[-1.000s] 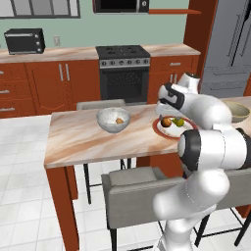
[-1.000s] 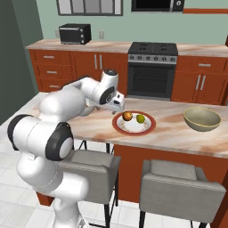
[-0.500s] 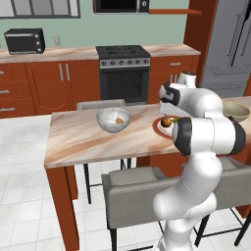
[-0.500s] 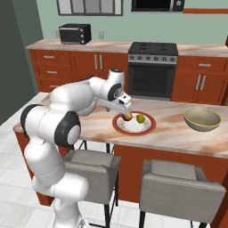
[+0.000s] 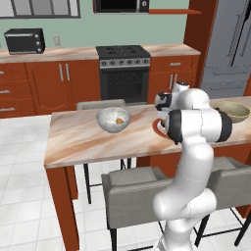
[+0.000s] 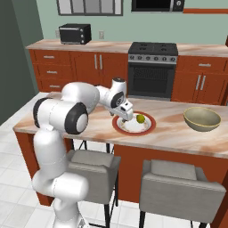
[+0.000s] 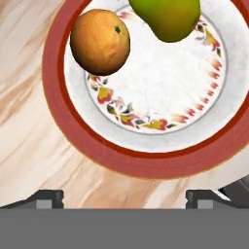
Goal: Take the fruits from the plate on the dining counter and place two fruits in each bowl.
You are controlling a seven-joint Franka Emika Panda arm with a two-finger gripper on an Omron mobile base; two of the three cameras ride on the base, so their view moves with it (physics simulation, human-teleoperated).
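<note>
The plate (image 7: 73, 141), white-centred with a wide red-brown rim, lies on the dining counter (image 6: 178, 133). Two fruits rest on it: an orange one (image 7: 99, 41) and a yellow-green one (image 7: 165, 17) (image 6: 140, 118). My gripper (image 7: 124, 197) (image 6: 124, 114) hangs open just above the plate's near-left rim, empty, with both fruits ahead of its fingertips. The whitish speckled bowl (image 5: 113, 120) stands left of the plate with one orange fruit (image 5: 119, 120) inside. The olive-tan bowl (image 6: 202, 118) (image 5: 230, 110) stands to the right. In the left base view my arm hides most of the plate (image 5: 157, 127).
Two grey stools (image 6: 178, 187) stand at the counter's near side, one more (image 5: 100, 104) at the far side. Behind are red-brown cabinets with a stove (image 6: 152, 67) and a toaster oven (image 6: 75, 33). A fridge (image 5: 228, 44) stands at far right.
My gripper has moved right and down from beside the plate to just over its rim. It stayed open. The fruits and bowls have not moved.
</note>
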